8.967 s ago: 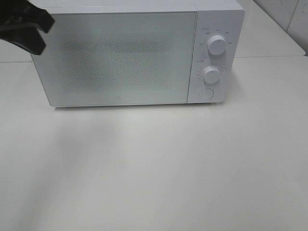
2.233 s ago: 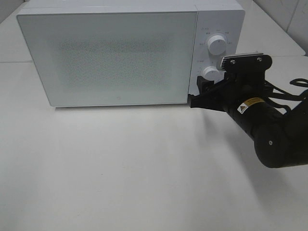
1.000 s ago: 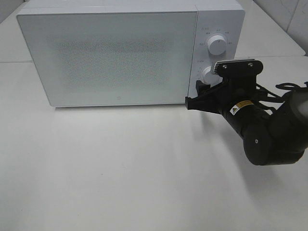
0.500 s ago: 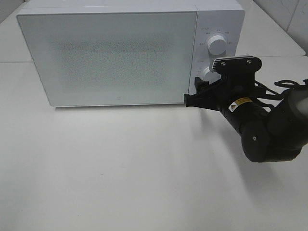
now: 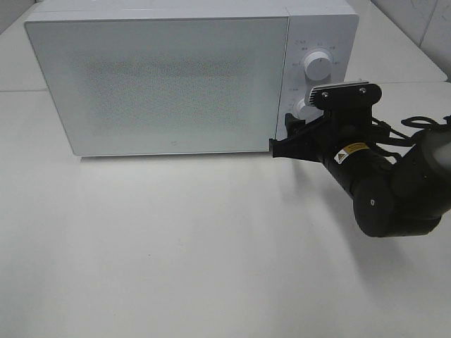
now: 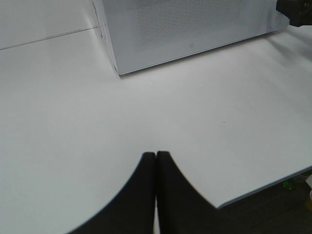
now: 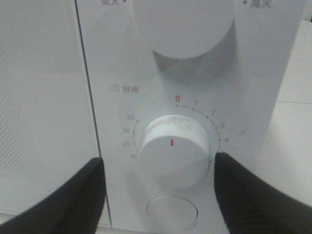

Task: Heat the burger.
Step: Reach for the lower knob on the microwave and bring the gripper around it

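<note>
A white microwave (image 5: 190,77) stands on a pale table (image 5: 176,253), and its frosted door (image 5: 162,84) is closed. The microwave's control panel (image 5: 337,42), right of the door, carries 2 round white knobs. The upper knob (image 5: 318,67) sits above the timer knob (image 7: 173,151). The timer knob's red mark points up, near the red 0 of a scale printed 1 to 4 and 20 to 35. A round button (image 7: 172,213) lies just below that knob.
</note>
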Available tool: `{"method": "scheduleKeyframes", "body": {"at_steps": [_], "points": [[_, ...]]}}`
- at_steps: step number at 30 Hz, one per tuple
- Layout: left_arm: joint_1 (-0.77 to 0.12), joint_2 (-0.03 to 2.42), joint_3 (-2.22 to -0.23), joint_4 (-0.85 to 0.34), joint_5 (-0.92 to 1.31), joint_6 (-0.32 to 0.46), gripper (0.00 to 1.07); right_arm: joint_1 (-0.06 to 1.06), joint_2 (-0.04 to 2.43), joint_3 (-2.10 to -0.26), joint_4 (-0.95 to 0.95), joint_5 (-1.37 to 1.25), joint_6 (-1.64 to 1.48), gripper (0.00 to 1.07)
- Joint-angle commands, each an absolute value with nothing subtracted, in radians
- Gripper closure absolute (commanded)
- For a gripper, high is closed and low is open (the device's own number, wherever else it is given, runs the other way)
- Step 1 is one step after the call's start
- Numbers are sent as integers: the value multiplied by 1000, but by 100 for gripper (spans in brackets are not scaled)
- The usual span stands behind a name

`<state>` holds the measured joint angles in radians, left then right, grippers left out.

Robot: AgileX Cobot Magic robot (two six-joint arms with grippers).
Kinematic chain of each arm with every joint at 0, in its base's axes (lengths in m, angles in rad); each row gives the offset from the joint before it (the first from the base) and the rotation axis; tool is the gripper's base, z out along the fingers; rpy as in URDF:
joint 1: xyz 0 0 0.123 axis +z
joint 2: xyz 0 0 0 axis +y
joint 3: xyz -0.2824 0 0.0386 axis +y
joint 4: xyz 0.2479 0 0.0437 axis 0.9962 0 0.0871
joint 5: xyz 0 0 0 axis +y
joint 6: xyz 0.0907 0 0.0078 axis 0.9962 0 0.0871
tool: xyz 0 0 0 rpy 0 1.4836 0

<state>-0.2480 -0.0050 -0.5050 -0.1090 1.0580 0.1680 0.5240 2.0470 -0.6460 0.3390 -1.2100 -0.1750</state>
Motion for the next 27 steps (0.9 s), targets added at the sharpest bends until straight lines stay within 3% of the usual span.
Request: {"method": "scheduleKeyframes", "body": {"at_steps": [1,27], "points": [[-245,-25,-503,-113,1043,168,106,523,2043,-667,332,-1357,-193,45],[-245,-25,-503,-111,1043,166,106,523,2048,-721,339,-1246,-253,49]]}}
